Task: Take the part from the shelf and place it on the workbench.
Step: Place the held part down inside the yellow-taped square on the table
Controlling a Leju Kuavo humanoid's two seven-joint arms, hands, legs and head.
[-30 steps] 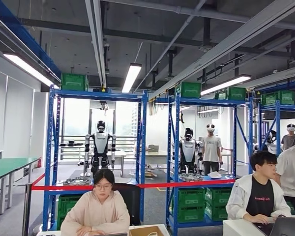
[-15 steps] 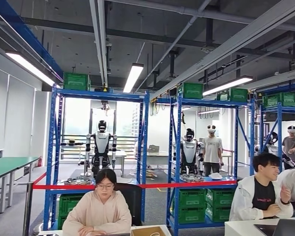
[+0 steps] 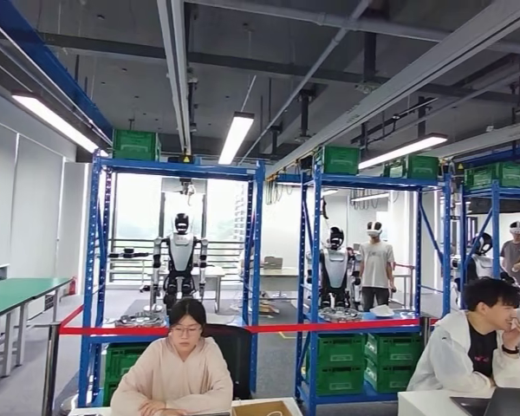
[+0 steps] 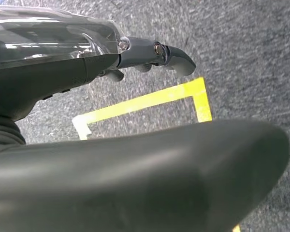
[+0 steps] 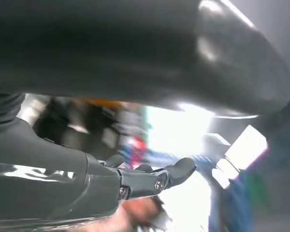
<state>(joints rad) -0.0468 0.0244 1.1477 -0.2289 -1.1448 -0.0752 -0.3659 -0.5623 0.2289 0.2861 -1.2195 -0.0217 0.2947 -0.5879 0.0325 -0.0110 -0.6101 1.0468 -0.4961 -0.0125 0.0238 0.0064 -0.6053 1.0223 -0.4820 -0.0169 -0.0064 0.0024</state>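
The robot's view has drifted slightly left, so the blue shelves sit a touch further right; it is not at them yet. Round metal parts lie on a low shelf, well apart. The left robot hand and right robot hand hang empty, fingers loosely extended.

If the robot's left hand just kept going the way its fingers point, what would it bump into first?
Probably the floor. The left hand hangs with nothing in it, fingers stretched out over grey carpet near a yellow tape corner. Nothing else shows in that line, though depth is unclear.
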